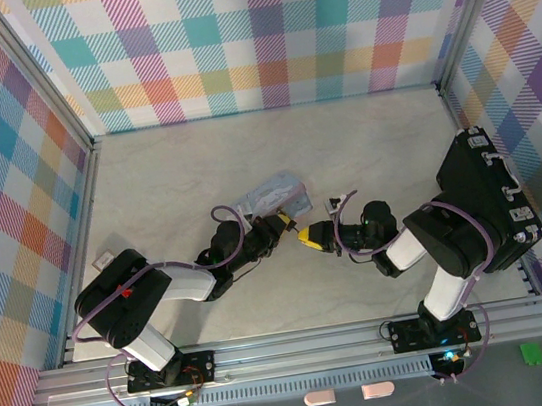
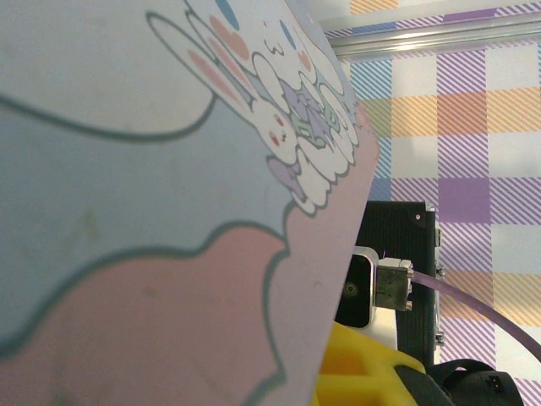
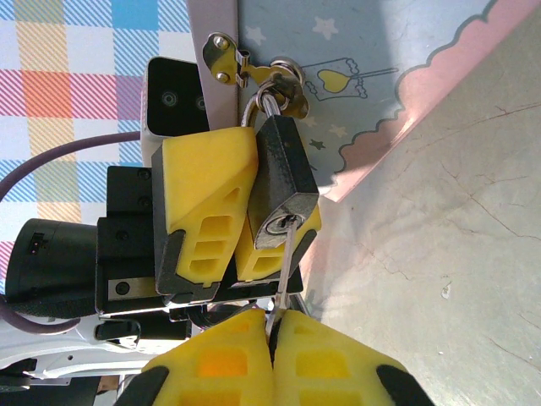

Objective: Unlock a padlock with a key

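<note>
Top camera first. My worry from up here: the left tool point(image 1: 282, 224) and right tool point(image 1: 306, 236) are nose to nose and nearly touching, so any shove from one arm goes straight into the other. The left arm runs low over the bench point(image 1: 176, 176) with its elbow folded and its wrist swung toward the right tool. The right arm comes across from its own side, forearm low, wrist aimed back at the left tool. The tin point(image 1: 275, 197) sits right at the left tool's tip. The black case point(image 1: 487, 198) is well behind the right arm, out of the way.

Left wrist camera: the tin's cartoon lid is crowding the lens at a tilt, so this feed won't tell me if the left tool's grip slips. One yellow finger point(image 2: 363, 372) pokes in at the bottom.

Right wrist camera is the useful one. The padlock point(image 3: 283, 190) hangs off the tin's hasp point(image 3: 254, 68), straight ahead of the right tool, and the left tool is pinching the padlock's body between its fingers. The key point(image 3: 280, 271) is in the keyhole, and the right tool is pressed together on its near end.

What could go wrong, I reckon: it's a thin key with a small bite on it. A turn could spin the fingers around the key, or bend it if the wrist isn't lined up with the keyhole, and the key already looks a touch off straight. If the left pinch is weak, the padlock just swivels on its shackle along with the twist.
</note>
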Robot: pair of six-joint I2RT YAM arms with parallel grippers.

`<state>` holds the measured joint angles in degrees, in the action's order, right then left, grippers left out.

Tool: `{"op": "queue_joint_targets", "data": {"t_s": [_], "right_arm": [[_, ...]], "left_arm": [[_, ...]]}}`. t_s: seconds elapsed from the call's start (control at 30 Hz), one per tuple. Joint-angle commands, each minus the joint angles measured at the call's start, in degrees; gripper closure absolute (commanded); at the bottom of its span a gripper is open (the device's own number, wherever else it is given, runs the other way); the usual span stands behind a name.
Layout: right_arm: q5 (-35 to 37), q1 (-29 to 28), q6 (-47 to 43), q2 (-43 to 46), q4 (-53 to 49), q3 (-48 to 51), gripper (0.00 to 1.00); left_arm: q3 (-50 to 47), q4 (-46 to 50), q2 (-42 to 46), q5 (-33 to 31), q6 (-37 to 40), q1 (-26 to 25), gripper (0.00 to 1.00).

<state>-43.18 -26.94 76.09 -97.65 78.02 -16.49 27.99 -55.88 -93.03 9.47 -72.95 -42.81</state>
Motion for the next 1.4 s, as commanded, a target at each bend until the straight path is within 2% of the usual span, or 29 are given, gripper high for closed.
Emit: {"op": "queue_joint_targets", "data": {"t_s": [0.0,1.0,1.37], "right_arm": [[-0.3,0.4,0.5,1.3,2.6,-1.1,1.0],[-0.3,0.5,1.0,1.5,2.6,-2.3,1.0],[-2.2,2.6,0.0,-4.7,2.6,-4.3,1.0]], "left_arm": [[-0.2,-6.5,1.0,1.5,-1.7,0.3,0.97],[-0.7,-7.4,2.1,1.9,-2.3,0.1,0.98],[-0.7,-6.1,4.5,2.1,-1.6,-0.4,1.0]]}}
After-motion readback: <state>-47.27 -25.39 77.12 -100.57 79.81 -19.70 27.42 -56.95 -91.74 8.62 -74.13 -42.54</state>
